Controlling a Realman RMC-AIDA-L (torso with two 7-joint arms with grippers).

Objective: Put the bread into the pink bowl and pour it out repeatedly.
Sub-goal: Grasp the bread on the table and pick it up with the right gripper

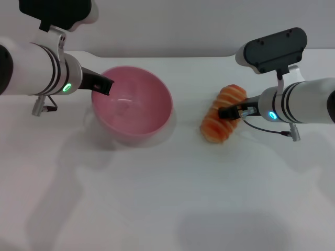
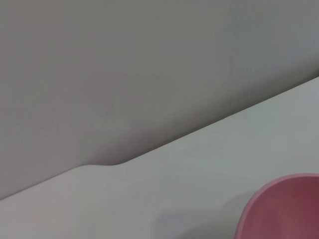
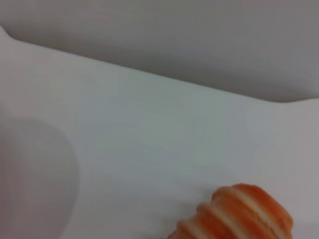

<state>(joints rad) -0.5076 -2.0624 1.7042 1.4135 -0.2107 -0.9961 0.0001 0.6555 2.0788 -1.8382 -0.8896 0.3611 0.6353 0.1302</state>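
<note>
Right gripper clamps the bread on the tabletop; left gripper, clamped on the rim, holds the empty pink bowl; loading not yet done.

One pink bowl, left. One striped bread loaf, right. Two grippers: left gripper, right gripper.
</note>
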